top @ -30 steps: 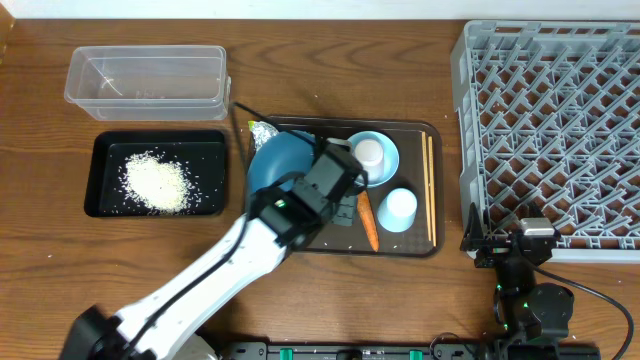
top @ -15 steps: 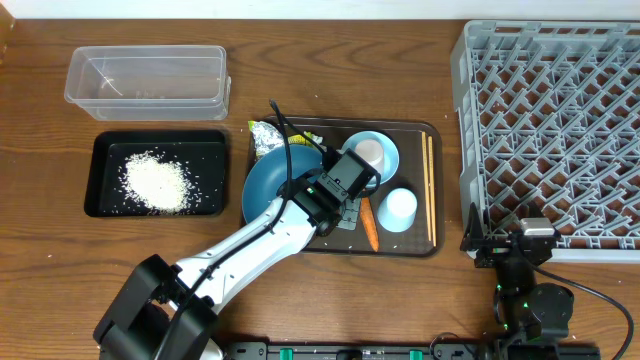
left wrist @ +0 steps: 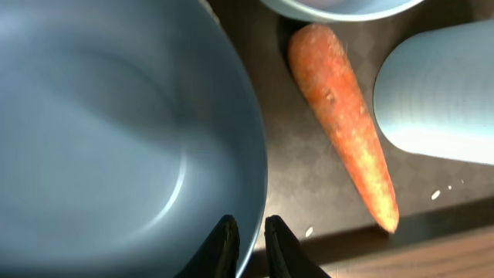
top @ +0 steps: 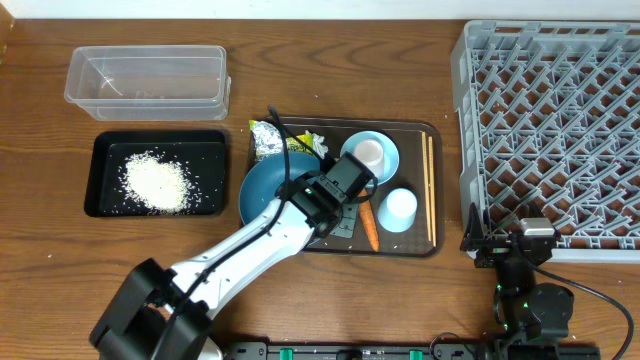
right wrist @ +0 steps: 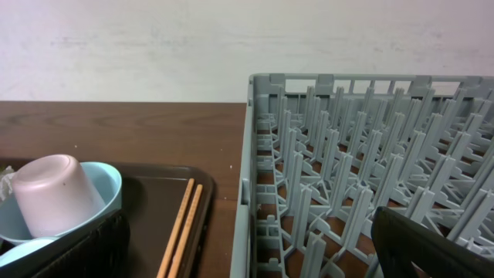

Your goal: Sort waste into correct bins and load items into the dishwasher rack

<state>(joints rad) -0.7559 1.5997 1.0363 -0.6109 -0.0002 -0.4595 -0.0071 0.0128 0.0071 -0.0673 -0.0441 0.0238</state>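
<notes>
Left gripper [left wrist: 251, 249] at the rim of the dark blue dish [left wrist: 108, 131]
Its fingers [left wrist: 226, 245] stand narrowly apart astride the rim. On the brown tray [left wrist: 309, 177], a carrot [left wrist: 343, 123] lies between the dish and the light blue cup [left wrist: 440, 93], its tip near the tray's edge.

Two bins [top: 205, 160] [top: 180, 72], seemingly two chopsticks [top: 430, 185]
</notes>
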